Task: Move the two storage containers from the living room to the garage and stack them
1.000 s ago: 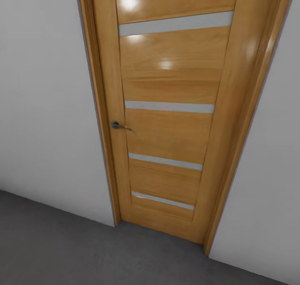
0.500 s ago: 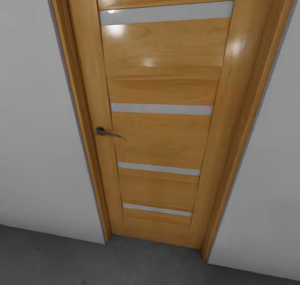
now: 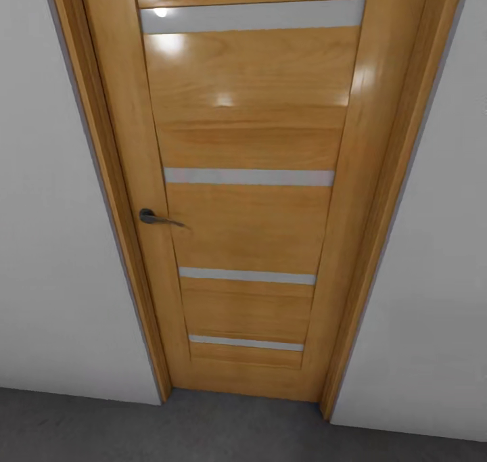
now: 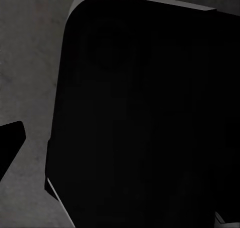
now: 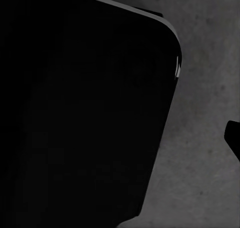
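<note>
Starting at the left of my head view, I see a plain white wall (image 3: 54,245) running down to a strip of dark grey concrete floor (image 3: 81,428). That floor tells me I am on the garage side, facing out. Next comes the wooden door (image 3: 250,232), shut in its frame, with four pale horizontal strips across its glossy panels. Its dark lever handle (image 3: 154,218) sits on the left edge, pointing toward the middle of the door. Right of the frame there is more white wall, meeting the floor at the lower corner.

The storage containers are nowhere in front of me, so I judge they are in the living room beyond this door. I am squared up close to the door because it is the way through.

My left wrist view gives me a large, dark, rounded body (image 4: 145,118) with speckled concrete beside it. I take it for part of the robot itself, with the arm hanging low at its side. A black sliver at the edge may be one of the fingers, but I cannot tell whether they are open or closed. My right wrist view mirrors this, and I cannot tell the state of those fingers either. With both arms tucked, neither is placed for the handle yet.
</note>
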{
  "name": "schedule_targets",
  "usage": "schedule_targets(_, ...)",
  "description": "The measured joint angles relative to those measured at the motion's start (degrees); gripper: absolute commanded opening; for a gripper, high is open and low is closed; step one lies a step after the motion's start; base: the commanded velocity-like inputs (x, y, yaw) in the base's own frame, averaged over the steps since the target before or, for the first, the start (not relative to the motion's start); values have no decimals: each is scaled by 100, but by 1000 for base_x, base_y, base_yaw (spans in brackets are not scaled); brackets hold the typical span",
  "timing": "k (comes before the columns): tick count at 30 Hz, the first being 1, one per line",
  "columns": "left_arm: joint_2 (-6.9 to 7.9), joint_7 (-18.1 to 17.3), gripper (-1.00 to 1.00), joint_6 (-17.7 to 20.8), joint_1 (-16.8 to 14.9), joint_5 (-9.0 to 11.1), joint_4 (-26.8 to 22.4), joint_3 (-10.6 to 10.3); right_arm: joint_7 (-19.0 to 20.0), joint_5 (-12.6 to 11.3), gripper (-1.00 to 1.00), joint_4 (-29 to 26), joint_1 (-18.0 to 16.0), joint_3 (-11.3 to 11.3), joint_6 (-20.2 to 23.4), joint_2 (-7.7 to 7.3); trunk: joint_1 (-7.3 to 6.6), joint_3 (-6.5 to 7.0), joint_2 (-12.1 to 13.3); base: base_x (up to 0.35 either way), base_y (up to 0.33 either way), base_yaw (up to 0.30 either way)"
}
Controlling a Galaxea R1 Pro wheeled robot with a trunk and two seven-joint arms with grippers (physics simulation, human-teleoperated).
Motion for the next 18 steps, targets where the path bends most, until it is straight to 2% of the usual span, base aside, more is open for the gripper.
schedule_targets(11,-2,0,100,-1,0,0,0,0,0,14,100,0,1,26,0,-14,0,0,0,2,3,-2)
schedule_targets(18,-3,0,100,2,0,1,0,0,0,6,100,0,0,12,0,-24,-1,0,0,84,239,0)
